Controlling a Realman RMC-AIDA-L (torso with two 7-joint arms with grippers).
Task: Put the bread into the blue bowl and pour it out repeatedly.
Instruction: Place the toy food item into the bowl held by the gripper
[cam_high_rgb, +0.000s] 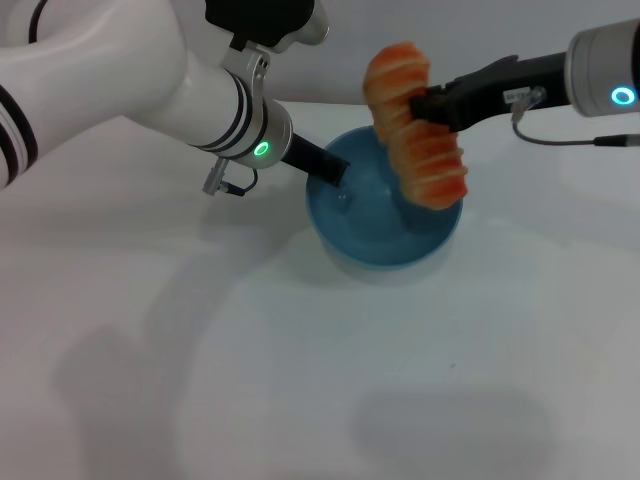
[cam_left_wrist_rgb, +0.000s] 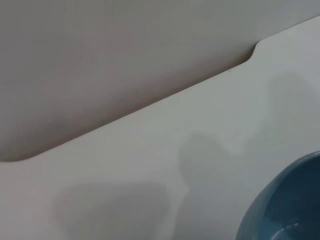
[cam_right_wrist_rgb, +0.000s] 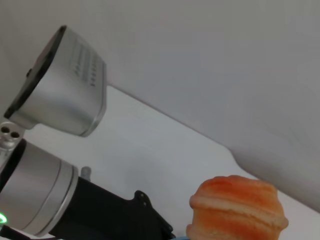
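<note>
Two hands were seen at the blue bowl (cam_high_rgb: 385, 215), set on the white counter (cam_high_rgb: 200, 380) at frame centre. The bread (cam_high_rgb: 415, 125) was gripped by the right hand (cam_high_rgb: 420, 105) above the bowl's right rim. The left hand (cam_high_rgb: 330, 168) was closed on the bowl's left rim.
</note>
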